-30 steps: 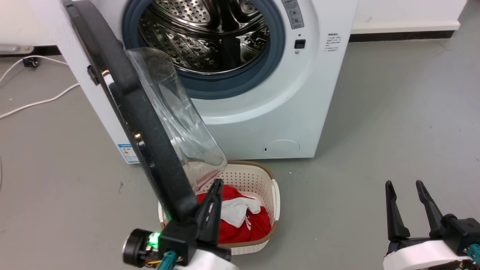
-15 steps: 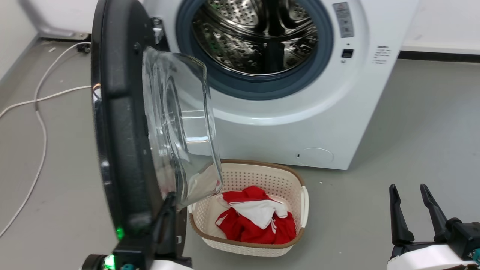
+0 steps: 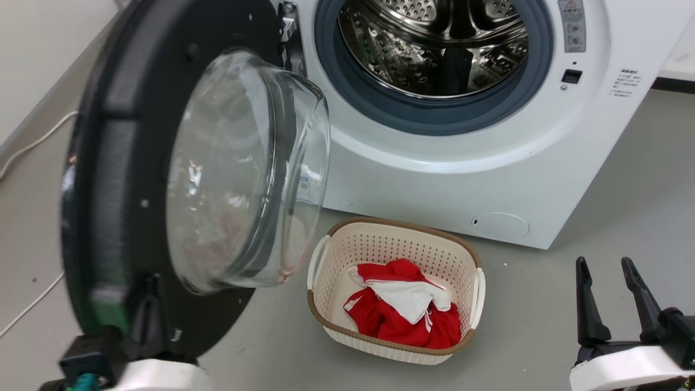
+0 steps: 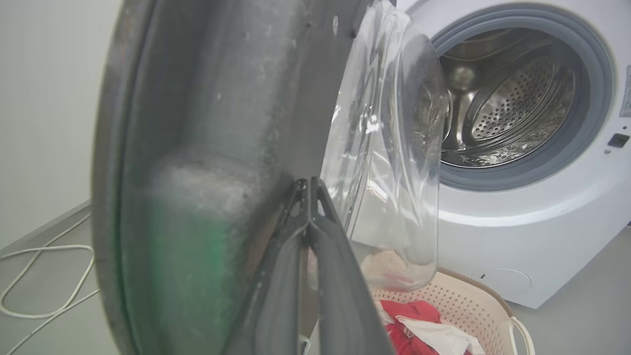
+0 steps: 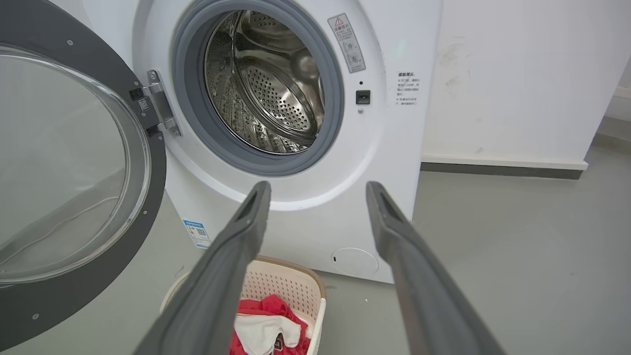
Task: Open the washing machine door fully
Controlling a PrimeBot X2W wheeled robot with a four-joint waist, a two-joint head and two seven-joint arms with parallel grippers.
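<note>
Left gripper (image 4: 308,183): I see its two long dark fingers pressed together, tips meeting over the door's inner black face; I cannot tell whether they touch it.
Door: the large round glossy black washing machine door (image 3: 108,163), with its bulging clear glass bowl, stands swung out just beyond the left fingertips.
Right gripper (image 5: 318,186): fingers spread apart, holding nothing, well apart from the door.
Beyond the right fingertips: white washer front (image 5: 389,148).
Left of the right fingers: cream perforated plastic basket (image 5: 291,283).

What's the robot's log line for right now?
washing machine door: swung wide open | left gripper: shut, at door's inner face | right gripper: open, empty | basket: red and white clothes inside
</note>
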